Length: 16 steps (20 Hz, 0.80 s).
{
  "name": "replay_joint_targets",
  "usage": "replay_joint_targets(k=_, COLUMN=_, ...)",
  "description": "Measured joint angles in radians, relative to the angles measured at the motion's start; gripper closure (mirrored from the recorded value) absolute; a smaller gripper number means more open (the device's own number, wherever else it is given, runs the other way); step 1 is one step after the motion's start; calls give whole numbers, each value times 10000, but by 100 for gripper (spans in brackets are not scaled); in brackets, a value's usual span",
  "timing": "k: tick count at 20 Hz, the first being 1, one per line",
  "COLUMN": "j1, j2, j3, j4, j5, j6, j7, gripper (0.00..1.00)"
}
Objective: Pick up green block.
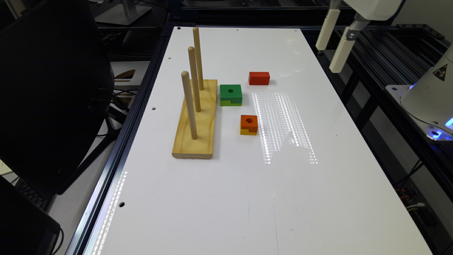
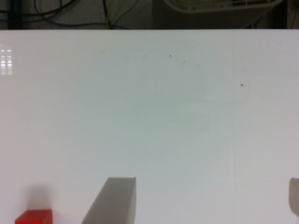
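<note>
The green block (image 1: 230,94), dark green on top with a round hole and a lime-yellow lower part, rests on the white table (image 1: 247,198) just beside the wooden peg base. My gripper (image 1: 327,58) hangs high above the table's far edge toward the exterior view's right, well away from the block. In the wrist view the gripper (image 2: 205,201) is open, its two fingers (image 2: 117,200) wide apart with nothing but bare table between them.
A wooden base with three upright pegs (image 1: 196,120) stands at the exterior view's left of the green block. A plain red block (image 1: 259,78) (image 2: 33,217) lies behind it, and an orange-and-yellow holed block (image 1: 249,124) in front. The robot's base (image 1: 430,99) sits at the right.
</note>
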<state>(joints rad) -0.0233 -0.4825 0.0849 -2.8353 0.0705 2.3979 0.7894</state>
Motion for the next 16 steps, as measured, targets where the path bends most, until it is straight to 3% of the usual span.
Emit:
replay_joint_targets(k=7, j1=-152, j2=1335, j3=2, j4=838, j5=-29, j6=410, j7=-42, gripper=0)
replay_joint_targets(k=13, j1=-401, j2=1870, j3=0, j4=1354, j5=-136, j6=410, j7=-143, gripper=0)
replay_joint_targets(k=16, j1=-527, j2=2020, j3=1, j4=1493, j5=-144, j6=410, j7=-256, gripper=0)
